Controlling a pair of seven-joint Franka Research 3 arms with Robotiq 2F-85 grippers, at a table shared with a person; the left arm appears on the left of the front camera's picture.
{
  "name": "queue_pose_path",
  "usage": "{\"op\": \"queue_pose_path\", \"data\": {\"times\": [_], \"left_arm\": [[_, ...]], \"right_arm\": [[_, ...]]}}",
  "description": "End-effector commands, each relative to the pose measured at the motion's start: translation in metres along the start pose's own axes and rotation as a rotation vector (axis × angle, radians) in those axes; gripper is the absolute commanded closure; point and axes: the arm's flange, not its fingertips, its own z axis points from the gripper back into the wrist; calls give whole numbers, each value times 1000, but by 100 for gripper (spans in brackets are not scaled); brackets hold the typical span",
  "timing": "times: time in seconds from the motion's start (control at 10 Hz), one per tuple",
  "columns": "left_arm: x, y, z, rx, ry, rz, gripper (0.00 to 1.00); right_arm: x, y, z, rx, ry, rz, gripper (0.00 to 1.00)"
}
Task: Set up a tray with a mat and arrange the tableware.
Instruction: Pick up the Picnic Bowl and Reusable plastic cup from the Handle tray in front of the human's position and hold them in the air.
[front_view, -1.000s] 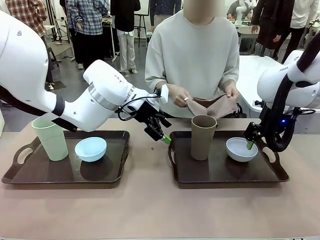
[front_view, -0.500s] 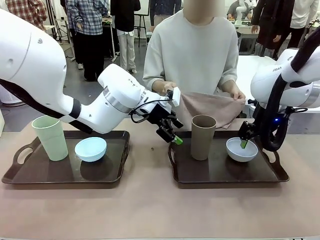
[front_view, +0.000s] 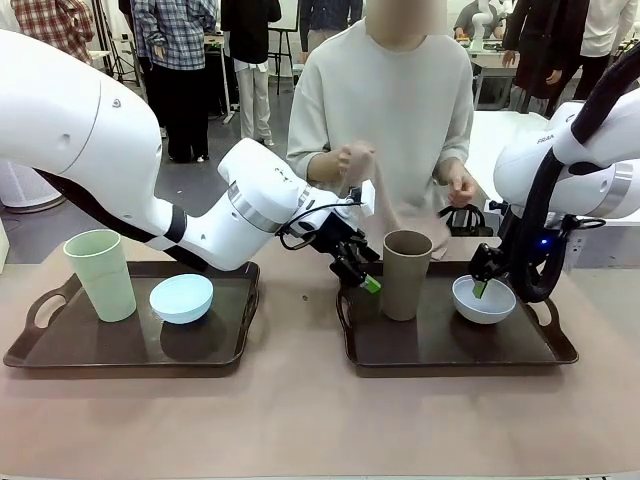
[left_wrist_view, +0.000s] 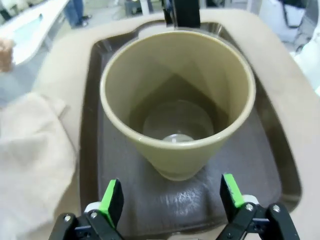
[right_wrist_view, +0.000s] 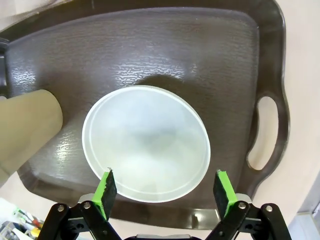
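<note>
The beige tabletop (front_view: 300, 420) carries two dark trays. On the lower-left tray (front_view: 130, 350) stand the pale green cup (front_view: 101, 275) and the light blue bowl (front_view: 181, 298). At the lower-right tray (front_view: 450, 350), my left jaws gape wide and empty just beside the brown cup (front_view: 406, 274). My right jaws, equally spread, hang over the bluish-white bowl (front_view: 484, 299), grasping nothing. My left wrist view shows the cup's bare inside and a tan cloth (left_wrist_view: 30, 160) at its left edge. Beyond, a person holds that cloth up.
</note>
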Motion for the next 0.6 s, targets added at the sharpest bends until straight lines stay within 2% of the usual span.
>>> {"op": "queue_pose_path", "data": {"times": [0.0,0.2,0.3,0.4,0.5], "left_arm": [[1,-1,1,9,-14,-83,0],[1,-1,1,9,-14,-83,0],[2,0,0,-2,3,-17,0],[-7,1,6,17,-75,13,0],[-12,-3,2,-6,-100,18,0]], "right_arm": [[-1,-1,-1,-7,2,3,0],[-1,-1,-1,-7,2,3,0],[0,0,0,-1,0,0,0],[1,1,-2,-1,-2,-6,0],[0,0,-4,-4,-1,-15,0]]}}
